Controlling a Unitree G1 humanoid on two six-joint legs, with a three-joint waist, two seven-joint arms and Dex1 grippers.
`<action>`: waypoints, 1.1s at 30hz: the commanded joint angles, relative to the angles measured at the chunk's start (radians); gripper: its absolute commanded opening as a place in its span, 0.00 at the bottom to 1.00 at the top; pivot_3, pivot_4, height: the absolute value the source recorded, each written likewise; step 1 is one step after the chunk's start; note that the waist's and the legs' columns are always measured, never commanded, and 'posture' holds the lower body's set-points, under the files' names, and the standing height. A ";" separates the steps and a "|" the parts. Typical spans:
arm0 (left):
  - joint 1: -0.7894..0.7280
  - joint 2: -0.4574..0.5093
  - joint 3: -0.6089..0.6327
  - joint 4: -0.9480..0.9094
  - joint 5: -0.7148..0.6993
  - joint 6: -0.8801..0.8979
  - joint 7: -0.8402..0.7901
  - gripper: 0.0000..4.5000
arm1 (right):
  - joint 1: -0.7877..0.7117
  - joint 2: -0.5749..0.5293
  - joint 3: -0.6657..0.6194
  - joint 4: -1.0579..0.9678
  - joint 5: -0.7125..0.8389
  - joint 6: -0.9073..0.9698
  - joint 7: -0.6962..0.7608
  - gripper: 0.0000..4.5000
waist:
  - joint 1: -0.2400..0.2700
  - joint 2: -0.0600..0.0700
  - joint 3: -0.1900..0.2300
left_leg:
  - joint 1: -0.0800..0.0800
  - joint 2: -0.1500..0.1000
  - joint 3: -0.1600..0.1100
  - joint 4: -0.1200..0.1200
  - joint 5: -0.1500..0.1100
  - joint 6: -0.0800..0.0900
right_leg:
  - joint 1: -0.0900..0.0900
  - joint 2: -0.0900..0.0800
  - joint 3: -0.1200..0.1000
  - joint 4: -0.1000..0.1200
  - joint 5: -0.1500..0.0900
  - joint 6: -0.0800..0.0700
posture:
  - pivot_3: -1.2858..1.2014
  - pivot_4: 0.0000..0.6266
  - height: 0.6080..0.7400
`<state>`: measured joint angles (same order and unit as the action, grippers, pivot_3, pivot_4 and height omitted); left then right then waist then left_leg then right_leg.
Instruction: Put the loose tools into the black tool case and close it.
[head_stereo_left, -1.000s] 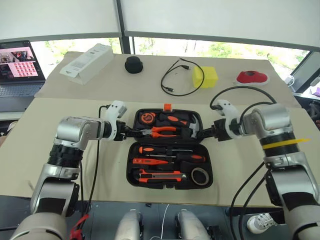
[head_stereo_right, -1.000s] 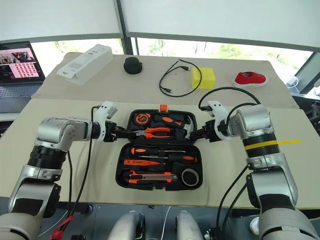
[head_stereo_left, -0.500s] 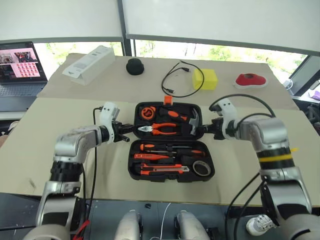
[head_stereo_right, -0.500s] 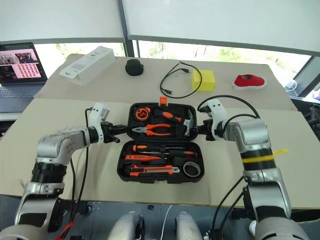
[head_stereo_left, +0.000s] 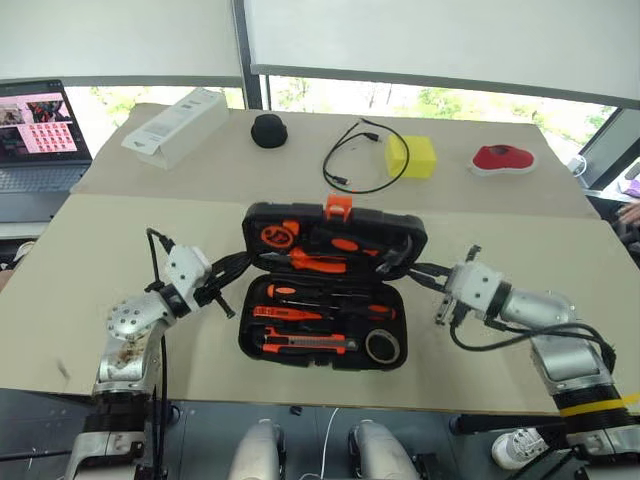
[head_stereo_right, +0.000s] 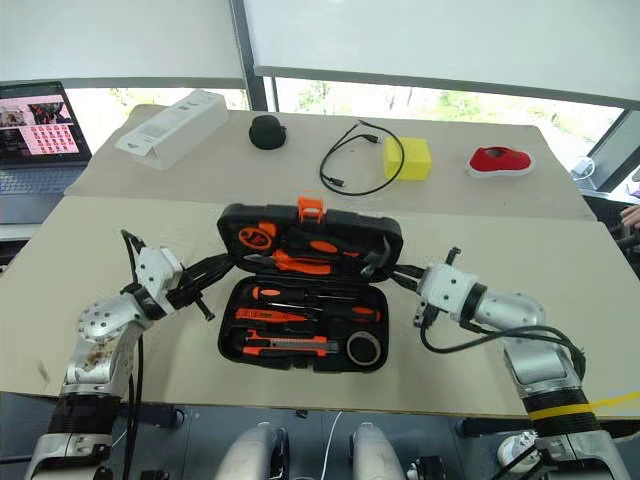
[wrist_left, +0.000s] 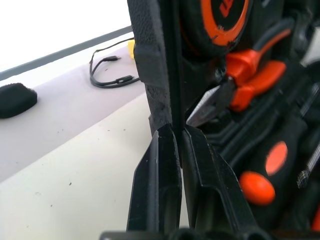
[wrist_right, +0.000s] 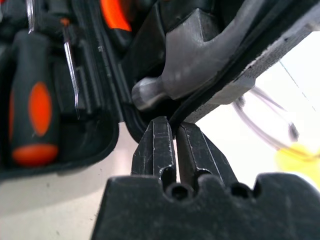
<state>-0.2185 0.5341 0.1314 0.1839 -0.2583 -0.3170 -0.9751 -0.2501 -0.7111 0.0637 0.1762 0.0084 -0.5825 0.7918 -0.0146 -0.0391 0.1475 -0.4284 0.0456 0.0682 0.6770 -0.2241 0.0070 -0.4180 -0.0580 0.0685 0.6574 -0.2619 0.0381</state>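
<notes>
The black tool case lies open in the middle of the table, its lid tilted up at an angle with the orange latch on its top edge. Orange-and-black tools lie in the base: screwdrivers, a tester screwdriver and a utility knife. Pliers and a hammer sit in the lid. My left gripper is shut on the lid's left edge, seen close at the left gripper. My right gripper is shut on the lid's right rim, close at the right gripper.
At the back of the table are a white long box, a black round object, a black cable, a yellow block and a red object. A laptop stands at the far left.
Both grippers have shut on the lid's side edges and drawn back toward me with rolled wrists. The lid has swung up from flat to a steep tilt.
</notes>
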 joint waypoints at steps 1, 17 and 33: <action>0.067 0.053 0.022 -0.002 -0.025 -0.035 -0.052 0.22 | 0.073 -0.041 0.028 0.021 -0.017 -0.124 0.049 0.23 | 0.000 0.000 0.000 | 0.001 0.000 0.000 0.000 0.000 0.000 | 0.001 0.000 0.000 0.000 0.000 0.000 | 0.52 0.24 1.00; 0.003 0.191 0.016 0.104 -0.051 0.125 -0.145 0.27 | 0.373 -0.206 -0.112 -0.311 0.319 0.263 0.175 0.36 | 0.012 0.001 0.001 | 0.017 0.004 0.002 -0.001 -0.001 0.001 | 0.016 0.000 0.000 0.000 -0.001 -0.001 | 0.52 0.24 1.00; -0.303 0.098 -0.199 0.320 0.104 0.200 -0.190 0.00 | 0.343 -0.161 0.104 -0.629 0.281 0.763 0.155 0.01 | 0.002 -0.003 0.002 | 0.013 0.003 0.001 0.000 -0.001 0.001 | 0.014 0.003 0.000 -0.001 -0.001 -0.001 | 0.52 0.24 1.00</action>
<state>-0.5000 0.6326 -0.0683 0.5237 -0.1453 -0.1239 -1.1482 0.1256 -0.8863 0.1736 -0.4477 0.3155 0.1739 0.9683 -0.0124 -0.0420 0.1493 -0.4156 0.0482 0.0694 0.6773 -0.2247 0.0079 -0.4043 -0.0551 0.0683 0.6561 -0.2626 0.0371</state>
